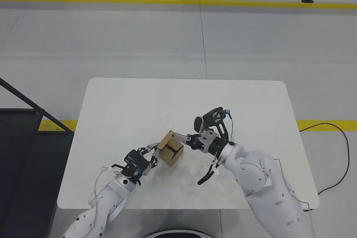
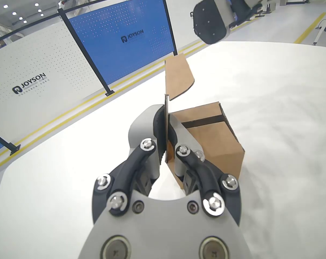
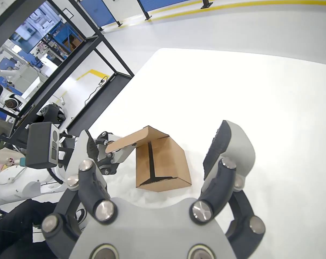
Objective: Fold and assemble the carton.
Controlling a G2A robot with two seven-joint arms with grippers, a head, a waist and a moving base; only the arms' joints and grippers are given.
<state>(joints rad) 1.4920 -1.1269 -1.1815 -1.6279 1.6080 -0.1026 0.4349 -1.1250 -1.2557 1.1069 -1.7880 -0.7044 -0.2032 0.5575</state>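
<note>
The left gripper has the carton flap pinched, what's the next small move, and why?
Probably move the right gripper in and close it on the carton, holding still with the left gripper: it is shut on the flap, which sticks out unfolded, and the right gripper hangs open beside the carton, free to steady it.

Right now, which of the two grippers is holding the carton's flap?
The left gripper: it is shut on the raised flap. The right gripper is open and holds nothing.

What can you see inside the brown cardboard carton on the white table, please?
Of the small brown cardboard carton, only dark seams between folded panels show; its walls cover the interior. Its raised flap is pinched in the left claw.
</note>
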